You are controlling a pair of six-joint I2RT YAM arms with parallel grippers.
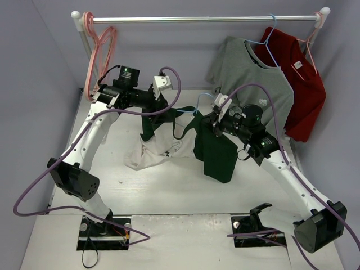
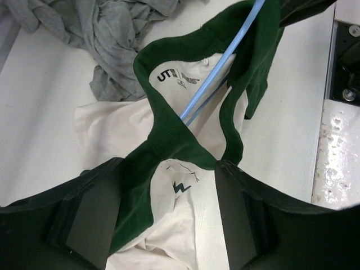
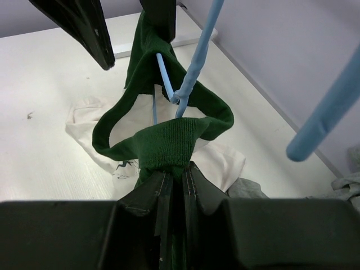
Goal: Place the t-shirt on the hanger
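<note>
Right gripper [image 3: 175, 173] is clamped on the green collar rib of the t-shirt [image 1: 152, 153]. Left gripper [image 2: 169, 169] has its fingers spread wide; the collar looks hooked over 1 finger, hard to confirm. T-shirt hangs between the 2 grippers with the collar stretched open and the white body sagging onto the table [image 1: 169, 191]. Hanger [image 2: 225, 56] runs through the collar opening.
</note>
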